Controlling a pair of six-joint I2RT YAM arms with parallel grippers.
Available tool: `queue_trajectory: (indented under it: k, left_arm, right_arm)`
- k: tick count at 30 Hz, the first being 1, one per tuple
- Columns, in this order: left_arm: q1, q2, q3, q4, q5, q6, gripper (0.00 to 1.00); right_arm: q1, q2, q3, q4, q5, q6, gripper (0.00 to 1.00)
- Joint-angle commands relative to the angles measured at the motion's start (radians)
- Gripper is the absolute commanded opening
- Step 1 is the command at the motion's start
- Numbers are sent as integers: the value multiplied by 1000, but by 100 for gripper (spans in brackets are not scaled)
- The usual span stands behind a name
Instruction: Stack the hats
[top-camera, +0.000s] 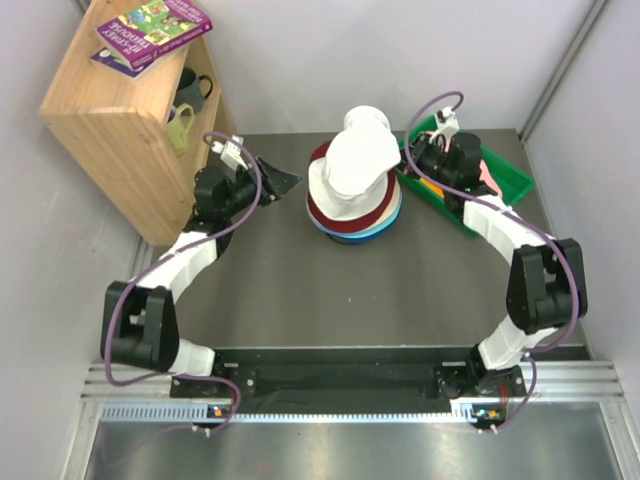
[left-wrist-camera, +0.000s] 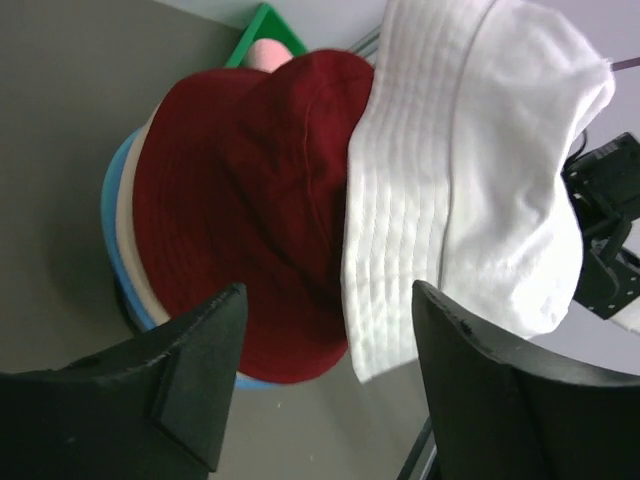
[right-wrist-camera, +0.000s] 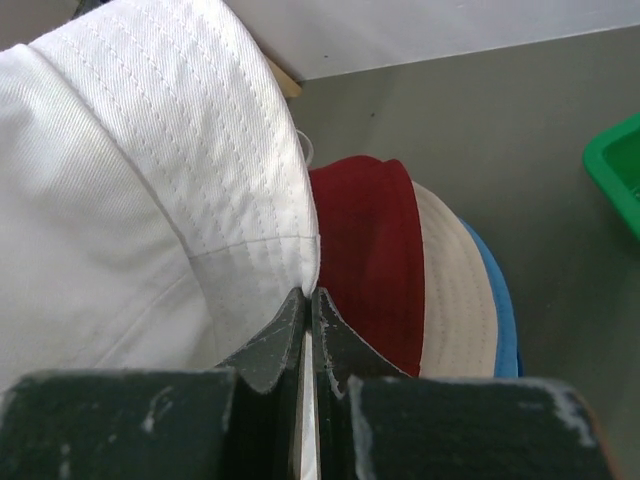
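We pinch the brim of the white hat (right-wrist-camera: 120, 180) in our right tool (right-wrist-camera: 308, 298), holding it over the dark red hat (right-wrist-camera: 365, 250); our left tool (left-wrist-camera: 328, 300) stands spread just beside the dark red hat.

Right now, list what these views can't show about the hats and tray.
- Lower hats: top view, white hat covers all but brim edges.
- Green tray contents: top view, right arm covers most.
- White hat's far side: right wrist view, cut off by left edge.
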Motion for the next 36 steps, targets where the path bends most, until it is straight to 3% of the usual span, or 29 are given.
queue_trajectory:
  k: [1, 7, 12, 20, 32, 36]
  left_arm:
    - [4, 118, 79, 283, 79, -119, 69]
    - [1, 247, 116, 483, 167, -258, 63]
    - [-13, 255, 104, 535, 173, -296, 54]
    - [-49, 114, 45, 327, 61, -171, 58]
    - [-102, 169, 105, 218, 64, -99, 59]
    - [-111, 166, 99, 274, 62, -129, 44]
  right_arm:
    - [-11, 39, 86, -18, -2, -40, 0]
    - [-13, 59, 105, -26, 9, -45, 0]
    - [-13, 64, 114, -37, 12, -48, 0]
    - [-11, 50, 109, -40, 20, -53, 0]
    - [-6, 36, 88, -35, 16, -51, 0]
    - [-5, 33, 88, -37, 16, -51, 0]
